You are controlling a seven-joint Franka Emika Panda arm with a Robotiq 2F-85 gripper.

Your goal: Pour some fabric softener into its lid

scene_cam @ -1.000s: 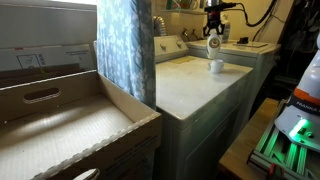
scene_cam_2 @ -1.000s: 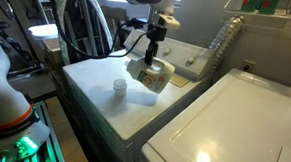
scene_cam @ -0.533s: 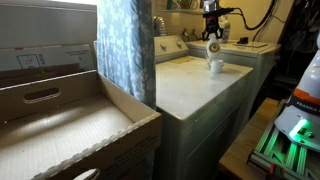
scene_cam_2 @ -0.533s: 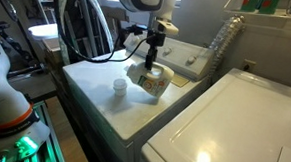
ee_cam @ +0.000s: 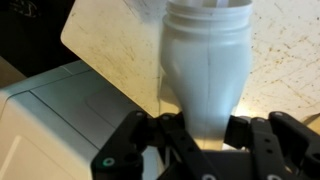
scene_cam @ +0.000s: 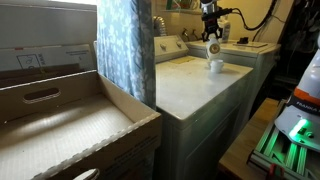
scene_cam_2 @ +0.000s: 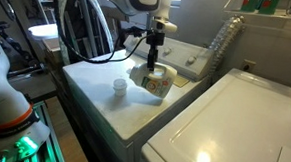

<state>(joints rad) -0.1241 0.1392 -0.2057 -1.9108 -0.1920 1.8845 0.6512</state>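
On the washing machine top (scene_cam_2: 90, 96), beyond the corner of a second white machine (scene_cam_2: 223, 130) in the foreground, the lid (scene_cam_2: 119, 86) stands upright and alone, mouth up. Whether anything is in it yet is too small to tell.

Just past it, the fabric softener bottle (scene_cam_2: 153, 79) hangs tilted, label outward, low over the same white top and beside the lid rather than above it. Whether its lower edge touches the surface cannot be made out.

The pincer (scene_cam_2: 153, 59) comes straight down onto the bottle from the arm (scene_cam_2: 140, 1) overhead. The wrist view shows its dark fingers (ee_cam: 160, 135) clamped tight on either side of the white body.

By the look of it, the job is at the carry-and-tip stage: the bottle is gripped and leaning, but no pour into the lid is under way. The next move seems to call for sliding the bottle's mouth across until it sits over the small cup. It would then need only a little more tilt, since so narrow a target will spill easily.
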